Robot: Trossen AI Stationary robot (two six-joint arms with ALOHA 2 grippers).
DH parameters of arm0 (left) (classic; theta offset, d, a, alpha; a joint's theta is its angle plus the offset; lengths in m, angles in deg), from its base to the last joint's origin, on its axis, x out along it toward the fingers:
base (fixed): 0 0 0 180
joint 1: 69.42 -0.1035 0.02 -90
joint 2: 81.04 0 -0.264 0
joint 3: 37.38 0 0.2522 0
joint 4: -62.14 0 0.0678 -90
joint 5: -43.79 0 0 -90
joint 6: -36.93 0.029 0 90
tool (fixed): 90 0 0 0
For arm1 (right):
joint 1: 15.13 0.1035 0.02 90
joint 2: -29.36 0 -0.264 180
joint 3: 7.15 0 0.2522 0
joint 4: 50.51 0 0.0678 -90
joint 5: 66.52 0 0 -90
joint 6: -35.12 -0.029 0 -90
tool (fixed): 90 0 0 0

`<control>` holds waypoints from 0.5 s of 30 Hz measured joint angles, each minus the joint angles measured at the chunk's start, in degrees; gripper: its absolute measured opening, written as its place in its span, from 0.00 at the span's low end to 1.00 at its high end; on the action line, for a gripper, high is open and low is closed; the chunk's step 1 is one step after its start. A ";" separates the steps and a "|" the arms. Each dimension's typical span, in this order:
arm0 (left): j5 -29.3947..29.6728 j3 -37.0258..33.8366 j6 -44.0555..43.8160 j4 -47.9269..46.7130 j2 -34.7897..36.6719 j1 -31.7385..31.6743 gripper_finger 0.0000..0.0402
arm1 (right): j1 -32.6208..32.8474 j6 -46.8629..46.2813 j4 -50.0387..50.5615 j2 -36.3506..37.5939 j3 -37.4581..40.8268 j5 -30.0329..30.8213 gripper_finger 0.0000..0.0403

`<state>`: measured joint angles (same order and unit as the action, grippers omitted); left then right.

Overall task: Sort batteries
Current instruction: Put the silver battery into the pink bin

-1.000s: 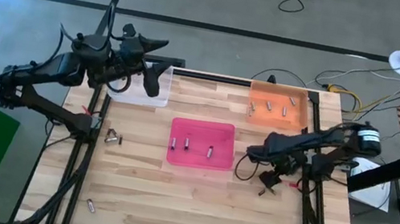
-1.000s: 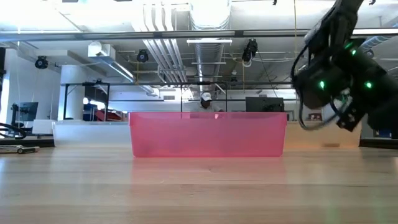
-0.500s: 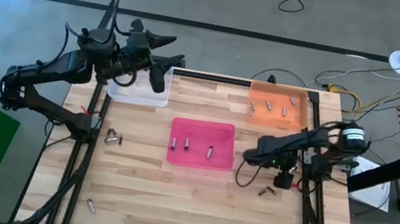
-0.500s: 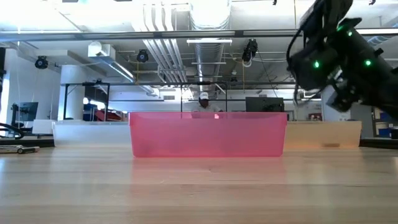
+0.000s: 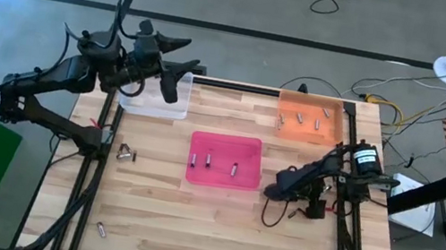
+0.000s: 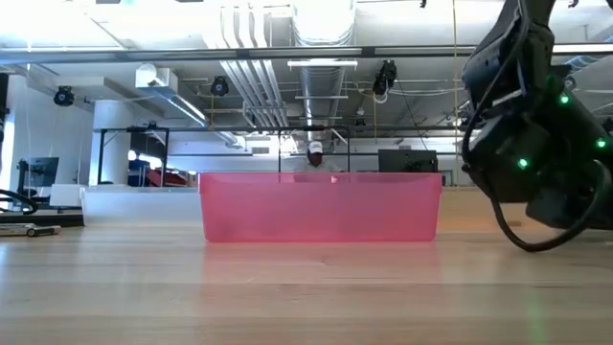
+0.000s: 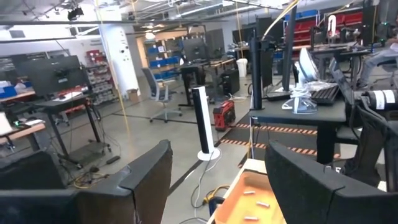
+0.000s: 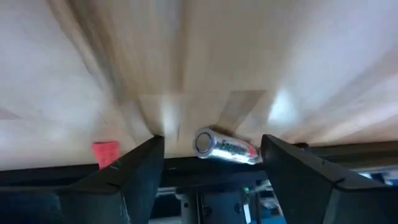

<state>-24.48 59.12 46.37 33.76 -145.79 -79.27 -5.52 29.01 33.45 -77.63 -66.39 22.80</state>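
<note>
Right gripper (image 8: pixel 211 163) had its fingers apart, hanging low over the table's near-right part, at about four o'clock from the pink tray (image 5: pixel 224 161). In the right wrist view one battery (image 8: pixel 225 147) lay on the wood between the two dark fingers, not yet clamped; in the high view the arm covered it. To do this pick well, I judged the jaws should come straight down with the cylinder centred across them, then close gently so it could not roll or squirt out; its label end sat nearer one finger, so a small shift seemed wise.

Farther in, three batteries lay in the pink tray, and several more in the orange tray (image 5: pixel 308 119) at twelve o'clock from the right arm. Loose batteries remained at the table's left edge (image 5: pixel 125 153) and near corner (image 5: pixel 102 230). Farthest off, the left gripper (image 5: pixel 178 81) hovered over the clear tray (image 5: pixel 155 99), fingers spread and empty.

Compared with half a second before, the right arm had swung nearer and dropped lower, now covering the battery that had then lain in the open beside it; the left arm had scarcely shifted.
</note>
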 joint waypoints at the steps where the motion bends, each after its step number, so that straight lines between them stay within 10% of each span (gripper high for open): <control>1: 0.00 0.00 0.15 -0.08 0.00 0.00 0.58 | 0.20 0.34 0.05 -1.07 -0.09 -0.01 0.62; 15: 0.20 0.00 -0.10 -1.03 0.61 -0.49 0.58 | 0.45 0.31 -1.09 -0.95 0.67 3.97 0.17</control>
<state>-24.28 59.12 46.27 32.73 -145.18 -79.76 -5.07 29.32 32.36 -78.58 -65.72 26.77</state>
